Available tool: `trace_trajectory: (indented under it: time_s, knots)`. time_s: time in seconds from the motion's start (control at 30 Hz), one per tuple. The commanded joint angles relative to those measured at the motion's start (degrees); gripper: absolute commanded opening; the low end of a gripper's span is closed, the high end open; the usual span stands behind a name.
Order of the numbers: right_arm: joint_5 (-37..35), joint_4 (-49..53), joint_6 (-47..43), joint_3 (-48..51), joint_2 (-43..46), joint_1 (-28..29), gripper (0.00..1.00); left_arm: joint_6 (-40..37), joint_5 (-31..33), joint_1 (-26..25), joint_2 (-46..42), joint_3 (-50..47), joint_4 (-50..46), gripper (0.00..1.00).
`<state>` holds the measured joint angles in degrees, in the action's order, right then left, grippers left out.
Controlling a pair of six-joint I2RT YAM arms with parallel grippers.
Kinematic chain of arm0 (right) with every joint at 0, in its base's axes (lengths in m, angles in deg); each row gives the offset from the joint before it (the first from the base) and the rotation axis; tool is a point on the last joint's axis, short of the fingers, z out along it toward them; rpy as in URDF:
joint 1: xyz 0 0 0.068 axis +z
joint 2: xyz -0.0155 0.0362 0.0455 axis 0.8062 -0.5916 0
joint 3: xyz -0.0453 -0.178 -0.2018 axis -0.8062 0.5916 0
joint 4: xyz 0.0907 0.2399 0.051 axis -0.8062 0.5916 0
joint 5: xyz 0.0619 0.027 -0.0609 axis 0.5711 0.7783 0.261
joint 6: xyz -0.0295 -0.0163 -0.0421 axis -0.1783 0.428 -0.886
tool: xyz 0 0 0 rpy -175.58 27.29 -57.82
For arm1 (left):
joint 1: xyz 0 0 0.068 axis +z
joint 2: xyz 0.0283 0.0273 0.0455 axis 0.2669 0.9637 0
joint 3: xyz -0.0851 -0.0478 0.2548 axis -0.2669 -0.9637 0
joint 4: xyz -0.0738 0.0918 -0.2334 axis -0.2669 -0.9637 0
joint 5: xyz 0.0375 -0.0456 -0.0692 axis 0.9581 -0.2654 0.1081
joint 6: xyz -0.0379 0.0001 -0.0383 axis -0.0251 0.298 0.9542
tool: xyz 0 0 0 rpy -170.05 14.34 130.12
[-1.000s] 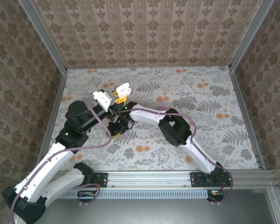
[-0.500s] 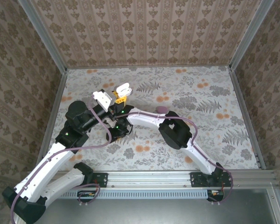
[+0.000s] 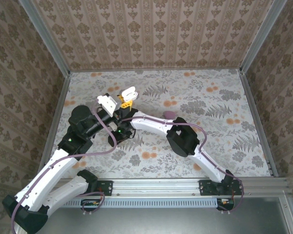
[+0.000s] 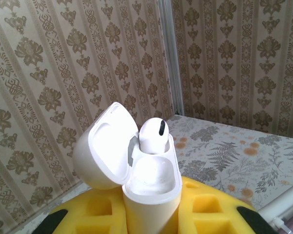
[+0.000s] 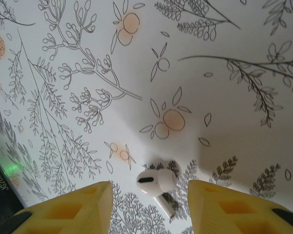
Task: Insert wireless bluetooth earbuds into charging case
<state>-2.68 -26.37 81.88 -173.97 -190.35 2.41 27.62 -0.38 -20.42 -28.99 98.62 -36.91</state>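
L arm: left gripper [image 3: 125,101] is holding the charging case [image 4: 152,192] upright, raised off the table [image 5: 234,63], toward the rear-left of the workspace. Yellow fingers [image 4: 95,214] are pressing on both sides of the case body, a narrow gap w/ the case filling it. Lid [image 4: 103,148] is standing hinged open, leaning left in the wrist view. Seated earbud [image 4: 153,134] is sitting in the far slot of the case, its rounded head poking up above the rim. The near slot is showing as a bare white hollow. Patterned wall [image 4: 49,73] is rising behind the case.

R arm: reaching across to the left, passing under the L arm in the top view. Right gripper [image 5: 149,192] is hanging low over the table w/ its fingers [image 5: 73,209] about half open. Loose earbud [image 5: 156,181] is lying on its side on the floral print, between the two yellow tips. It is touching neither tip as far as the wrist view shows, and its stem is pointing lower right. Shadow is covering that patch of table.
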Motion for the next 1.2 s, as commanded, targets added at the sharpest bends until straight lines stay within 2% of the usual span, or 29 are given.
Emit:
trace_trajectory:
  time_s: [0.0, 0.2, 0.73, 1.17]
  knots:
    - [-1.90, 4.19, -2.11, -2.08, -2.88, 0.90, 0.46, 0.37, -0.57, 0.48, -0.45, 2.19, 1.26, 0.11]
    - [-2.52, 4.84, -3.49, -3.14, -3.75, 1.52, 0.44, 0.30, -0.52, 0.48, -0.49, 2.40, 1.38, 0.11]
    - [-13.59, 17.09, -6.23, -17.31, -13.32, 5.20, 0.38, 0.54, -0.49, 0.48, -0.42, 2.03, 1.46, 0.11]
    - [-15.09, 17.49, -4.28, -17.34, -12.77, 5.44, 0.33, 0.81, -0.91, 0.50, 0.03, 1.90, 1.69, 0.11]
